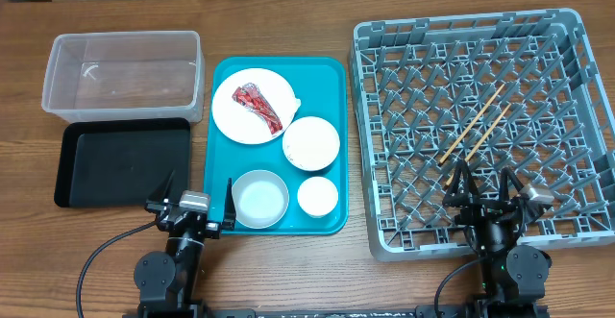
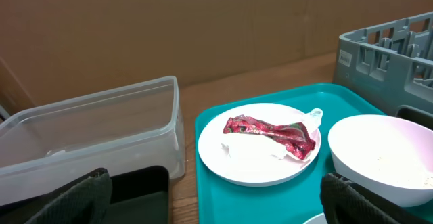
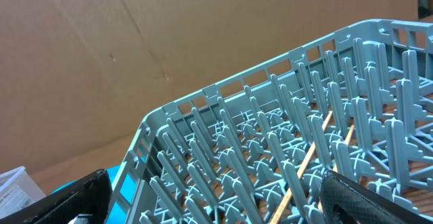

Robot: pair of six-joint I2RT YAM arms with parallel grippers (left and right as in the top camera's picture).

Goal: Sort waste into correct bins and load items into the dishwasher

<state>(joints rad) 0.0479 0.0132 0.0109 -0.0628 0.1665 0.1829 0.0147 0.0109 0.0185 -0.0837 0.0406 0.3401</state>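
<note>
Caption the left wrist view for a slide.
A red wrapper on a white plate on the teal tray, clear bin left, white bowl right.

Left of my tray [image 1: 327,87], a tub [image 1: 123,73] sits behind a flat bin [image 1: 120,164]; right of it, the rack [image 1: 363,135] holds chopsticks [image 1: 477,124].

Grey dishwasher rack [image 3: 230,149] with two wooden chopsticks [image 3: 303,162] among its pegs, cardboard wall [image 3: 169,34] behind.
</note>
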